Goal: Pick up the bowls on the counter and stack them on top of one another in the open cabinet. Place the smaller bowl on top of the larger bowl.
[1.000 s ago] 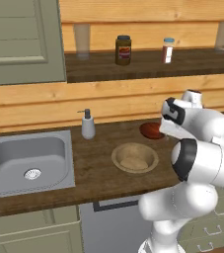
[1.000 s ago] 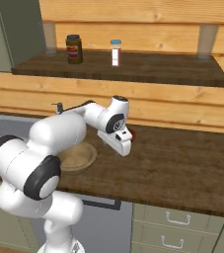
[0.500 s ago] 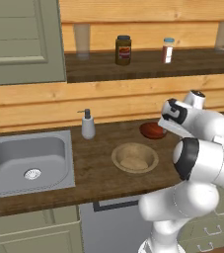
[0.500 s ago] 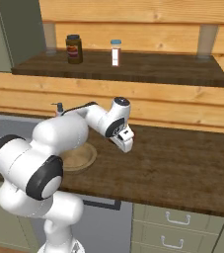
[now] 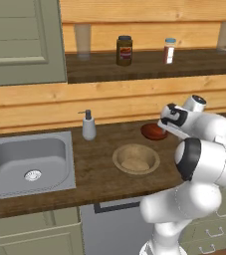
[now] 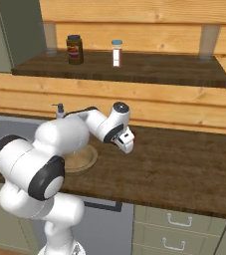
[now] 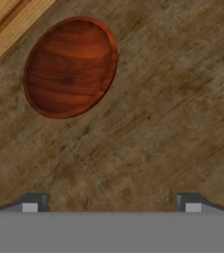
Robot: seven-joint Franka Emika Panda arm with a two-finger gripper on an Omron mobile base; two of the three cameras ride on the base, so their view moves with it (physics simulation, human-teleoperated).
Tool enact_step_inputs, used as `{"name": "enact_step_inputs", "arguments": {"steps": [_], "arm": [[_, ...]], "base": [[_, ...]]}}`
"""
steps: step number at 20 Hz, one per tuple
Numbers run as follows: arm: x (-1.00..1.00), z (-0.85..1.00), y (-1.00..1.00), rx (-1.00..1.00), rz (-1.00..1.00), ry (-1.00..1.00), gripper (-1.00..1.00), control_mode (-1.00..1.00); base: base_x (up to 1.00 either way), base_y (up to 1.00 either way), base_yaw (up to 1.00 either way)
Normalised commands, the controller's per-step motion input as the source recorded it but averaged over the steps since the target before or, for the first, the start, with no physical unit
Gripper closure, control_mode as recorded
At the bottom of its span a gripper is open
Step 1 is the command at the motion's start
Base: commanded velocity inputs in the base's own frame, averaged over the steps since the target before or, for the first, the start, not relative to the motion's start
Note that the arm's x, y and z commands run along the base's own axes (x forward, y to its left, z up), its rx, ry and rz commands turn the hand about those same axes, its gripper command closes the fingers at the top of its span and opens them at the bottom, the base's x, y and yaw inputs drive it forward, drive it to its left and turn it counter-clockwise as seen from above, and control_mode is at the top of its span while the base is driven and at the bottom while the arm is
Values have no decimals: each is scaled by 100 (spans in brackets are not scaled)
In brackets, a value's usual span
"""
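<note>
The smaller bowl (image 5: 153, 131), glossy reddish-brown, sits on the counter (image 5: 99, 149) near the back wall. The larger bowl (image 5: 136, 159), wide and tan, rests in front of it. My gripper (image 5: 166, 124) hovers just right of the smaller bowl, open and holding nothing. In the hand view the smaller bowl (image 7: 70, 66) lies at the upper left, away from the gap between my fingertips (image 7: 32, 203), and bare counter (image 7: 158, 123) lies below the gripper (image 7: 111, 205). In the right base view the gripper (image 6: 126, 145) points down, right of the larger bowl (image 6: 82, 158). The open cabinet (image 5: 149, 64) runs above.
A steel sink (image 5: 27, 164) is set into the counter at left, with a soap dispenser (image 5: 88, 125) to the right of it. On the open cabinet shelf stand a dark jar (image 5: 125, 50) and a white shaker (image 5: 169, 51). A grey-green cabinet door (image 5: 20, 40) hangs at upper left.
The hand has shifted only slightly beside the reddish-brown bowl, and its jaws stay wide open. Neither bowl has moved.
</note>
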Motion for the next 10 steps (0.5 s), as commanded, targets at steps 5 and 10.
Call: {"name": "enact_step_inputs", "arguments": {"steps": [5,10], "arm": [[43,0,0,0,0,2,-100,-100],[22,-15,0,0,-5,14,-100,-100]], "base": [[0,0,0],[0,0,0]]}}
